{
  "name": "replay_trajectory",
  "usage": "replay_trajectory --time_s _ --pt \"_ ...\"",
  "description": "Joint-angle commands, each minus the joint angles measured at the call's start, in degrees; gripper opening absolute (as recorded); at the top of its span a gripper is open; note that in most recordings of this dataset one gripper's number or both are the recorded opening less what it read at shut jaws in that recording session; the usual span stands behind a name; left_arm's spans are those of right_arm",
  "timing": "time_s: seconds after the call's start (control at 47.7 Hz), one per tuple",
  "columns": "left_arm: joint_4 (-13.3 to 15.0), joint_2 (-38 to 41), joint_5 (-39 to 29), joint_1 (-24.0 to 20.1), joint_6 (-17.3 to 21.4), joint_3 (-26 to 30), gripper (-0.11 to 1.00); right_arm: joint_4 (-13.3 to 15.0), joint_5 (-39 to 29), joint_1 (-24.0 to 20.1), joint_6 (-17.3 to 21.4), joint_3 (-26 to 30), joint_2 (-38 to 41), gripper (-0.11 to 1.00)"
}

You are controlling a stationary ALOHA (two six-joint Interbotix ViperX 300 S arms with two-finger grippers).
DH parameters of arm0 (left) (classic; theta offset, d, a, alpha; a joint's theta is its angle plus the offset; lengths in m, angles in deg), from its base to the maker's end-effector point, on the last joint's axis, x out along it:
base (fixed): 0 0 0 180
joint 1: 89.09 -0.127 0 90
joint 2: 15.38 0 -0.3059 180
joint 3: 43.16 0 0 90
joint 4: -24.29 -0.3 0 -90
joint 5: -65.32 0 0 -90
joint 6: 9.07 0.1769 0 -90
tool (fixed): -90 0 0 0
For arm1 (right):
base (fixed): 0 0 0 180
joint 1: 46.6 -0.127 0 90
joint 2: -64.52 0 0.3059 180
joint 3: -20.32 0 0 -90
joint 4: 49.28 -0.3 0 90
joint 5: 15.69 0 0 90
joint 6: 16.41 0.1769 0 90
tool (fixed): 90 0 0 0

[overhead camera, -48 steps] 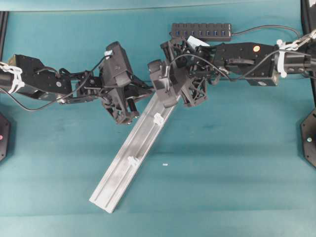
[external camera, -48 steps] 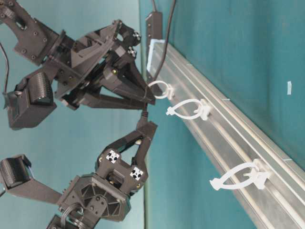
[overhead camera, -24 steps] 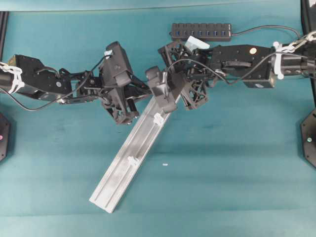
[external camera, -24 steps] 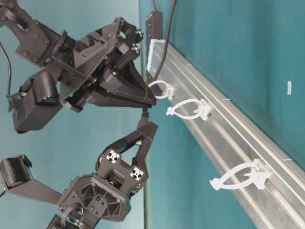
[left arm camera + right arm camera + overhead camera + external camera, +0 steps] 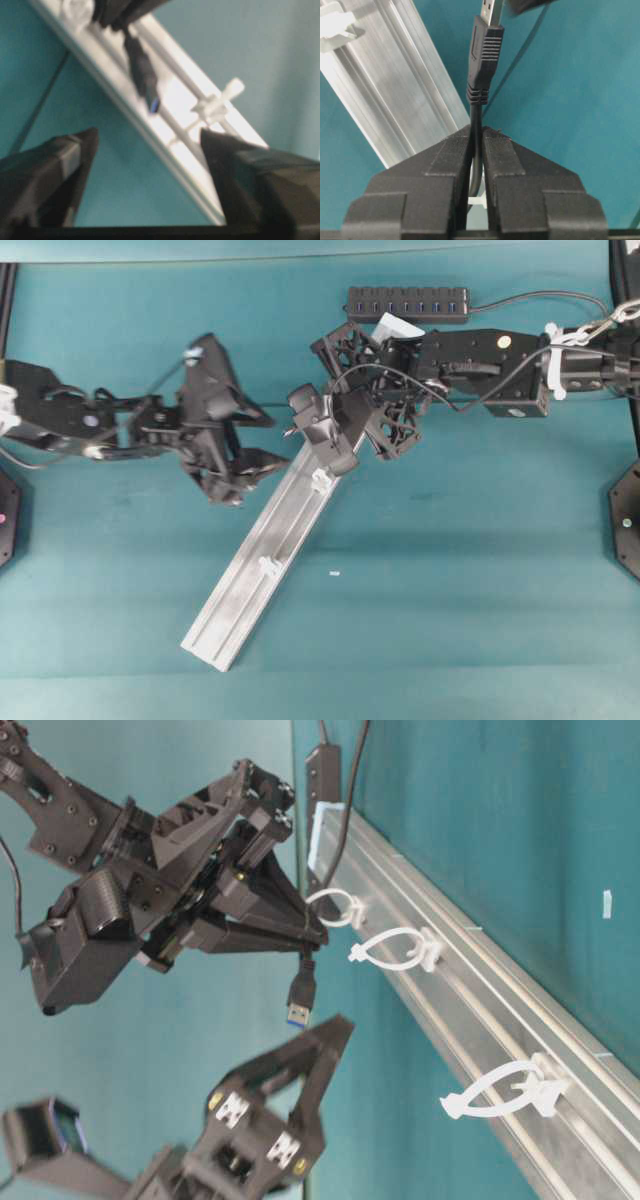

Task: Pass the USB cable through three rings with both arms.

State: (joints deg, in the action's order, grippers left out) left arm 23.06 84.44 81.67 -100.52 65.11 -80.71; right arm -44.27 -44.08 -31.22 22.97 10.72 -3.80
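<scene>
The right end effector (image 5: 476, 145) pinches the thin black USB cable (image 5: 476, 117); the open left end effector (image 5: 318, 1055) should regrip the plug squarely before the next translucent-white plastic ring (image 5: 395, 948).

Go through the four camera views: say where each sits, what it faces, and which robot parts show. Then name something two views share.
Overhead: above the table, looking down; both arms, the rail, the hub.
Table-level: low beside the rail, rotated sideways; right gripper above the open left gripper.
Left wrist: behind its spread fingers, facing the plug.
Right wrist: behind shut fingers pinching the USB cable.
Shared: the wrist views both show the plug.
</scene>
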Motion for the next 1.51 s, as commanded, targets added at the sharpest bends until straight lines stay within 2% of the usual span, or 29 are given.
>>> replay_trajectory --time_s 0.0,0.105,0.315,0.587,0.713,1.09,1.489 --pt "-0.3 -3.3 0.3 0.2 -1.0 -1.3 0.99 1.1 -0.6 -0.2 -2.1 0.6 0.2 0.12" --pt "-0.3 -6.2 0.4 0.2 -1.1 -3.9 0.96 2.2 -2.7 -0.1 -5.3 0.5 0.4 0.12" --pt "-0.3 -13.4 0.2 0.2 -1.7 -8.7 0.95 2.2 -4.3 -0.4 -11.3 0.4 0.5 0.12" --pt "-0.3 -21.3 -6.9 -0.6 -1.8 -13.2 0.95 2.2 -4.7 -1.0 -14.6 0.3 1.9 0.12" --pt "-0.3 -25.0 -7.4 -0.6 -1.6 -14.9 0.95 2.2 -4.7 -1.8 -16.3 0.3 2.5 0.12" --pt "-0.3 -33.7 -11.9 -1.4 -1.6 -17.8 0.95 2.2 -7.3 -0.4 -17.6 -0.4 2.7 0.12" --pt "-0.3 -35.8 -13.9 -1.4 -1.8 -17.9 0.95 2.2 -7.6 -0.1 -17.7 -0.4 2.5 0.12"
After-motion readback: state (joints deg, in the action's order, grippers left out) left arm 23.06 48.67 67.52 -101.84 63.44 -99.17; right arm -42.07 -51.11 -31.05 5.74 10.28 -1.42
